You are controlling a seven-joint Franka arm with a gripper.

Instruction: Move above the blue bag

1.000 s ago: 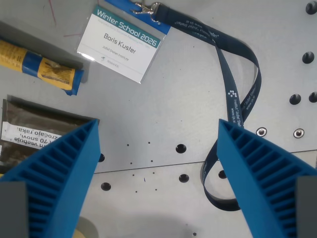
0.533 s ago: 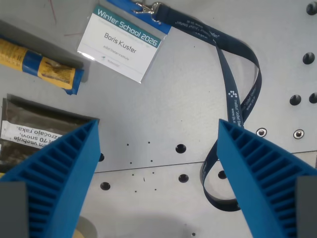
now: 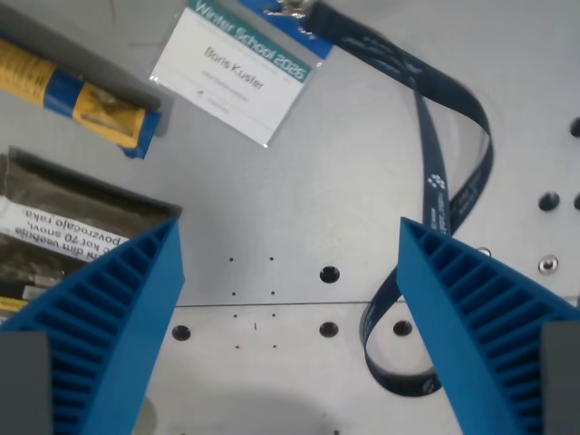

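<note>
The blue-and-yellow rolled bag (image 3: 82,100) lies at the wrist view's upper left, partly cut off by the left edge. My gripper (image 3: 290,227) is open and empty; its ribbed blue fingers (image 3: 109,317) stand wide apart over bare metal table (image 3: 299,199). The bag is up and to the left of the gripper, beyond the left finger.
A white "Winter School 2026" name badge (image 3: 237,72) lies at the top, with a dark blue lanyard (image 3: 435,181) looping down to the right finger. A dark packet with a white label (image 3: 63,236) lies at the left, partly behind the left finger. The table has screw holes (image 3: 329,273).
The whole scene has shifted and turned slightly, so the camera has moved. The badge and lanyard sit a little further right and up. More of the dark packet shows. The gripper stays open.
</note>
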